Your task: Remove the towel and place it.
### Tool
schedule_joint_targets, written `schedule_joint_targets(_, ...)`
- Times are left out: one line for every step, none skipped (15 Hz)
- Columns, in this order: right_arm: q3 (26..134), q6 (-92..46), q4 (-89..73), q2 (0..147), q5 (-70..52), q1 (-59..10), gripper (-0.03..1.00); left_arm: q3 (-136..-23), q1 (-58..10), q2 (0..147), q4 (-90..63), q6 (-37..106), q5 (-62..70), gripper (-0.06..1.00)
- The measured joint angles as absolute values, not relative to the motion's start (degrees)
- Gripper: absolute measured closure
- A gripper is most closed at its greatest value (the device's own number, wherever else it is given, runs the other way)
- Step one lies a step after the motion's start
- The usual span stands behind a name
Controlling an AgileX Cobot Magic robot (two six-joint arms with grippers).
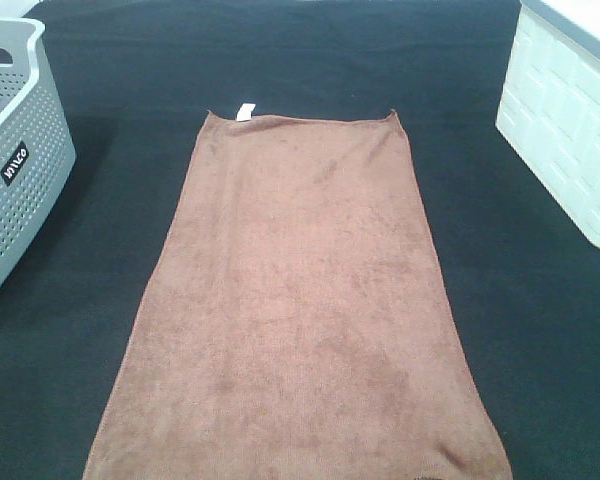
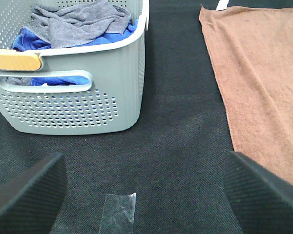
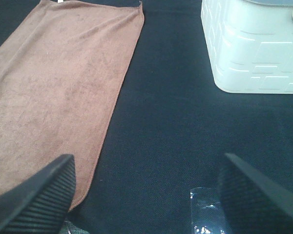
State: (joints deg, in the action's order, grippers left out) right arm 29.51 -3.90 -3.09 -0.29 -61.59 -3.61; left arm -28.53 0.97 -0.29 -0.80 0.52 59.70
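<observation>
At the bench's left edge a grey plastic basket with small holes [image 1: 15,150] is seen; only the left wrist view shows the grey and blue cloths [image 2: 78,24] inside. The fuzzy reddish-brown towel [image 1: 300,310] is spread flat in the middle. A white ribbed box [image 1: 570,130] is placed at the right edge. The left gripper [image 2: 146,195] and right gripper [image 3: 146,195] are held wide open, empty.

The left gripper [image 2: 146,195] has its jaws spread wide, empty. The right gripper [image 3: 146,195] is likewise spread wide, holding nothing. Neither arm appears in the exterior view.
</observation>
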Motion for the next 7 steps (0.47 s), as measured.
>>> schedule_joint_targets(29.51, -3.9, -3.09, -0.29, -61.59, -3.61, 0.23, -28.53, 0.97, -0.29, -0.8, 0.52, 59.7, 0.12)
schedule_joint_targets(29.51, -3.9, -3.09, -0.29, -61.59, -3.61, 0.23, -28.53, 0.97, -0.29, -0.8, 0.52, 59.7, 0.12)
schedule_joint_targets(29.51, -3.9, -3.09, -0.29, -61.59, -3.61, 0.23, -28.53, 0.97, -0.29, -0.8, 0.52, 59.7, 0.12)
schedule_joint_targets(29.51, -3.9, -3.09, -0.29, -61.59, -3.61, 0.23, -28.53, 0.97, -0.29, -0.8, 0.52, 59.7, 0.12)
schedule_joint_targets(29.51, -3.9, -3.09, -0.29, -61.59, -3.61, 0.23, -28.53, 0.97, -0.29, -0.8, 0.52, 59.7, 0.12)
schedule_joint_targets(29.51, -3.9, -3.09, -0.29, -61.59, -3.61, 0.23, -28.53, 0.97, -0.29, -0.8, 0.52, 59.7, 0.12)
schedule_joint_targets(29.51, -3.9, -3.09, -0.29, -61.59, -3.61, 0.23, -28.53, 0.97, -0.29, -0.8, 0.52, 59.7, 0.12)
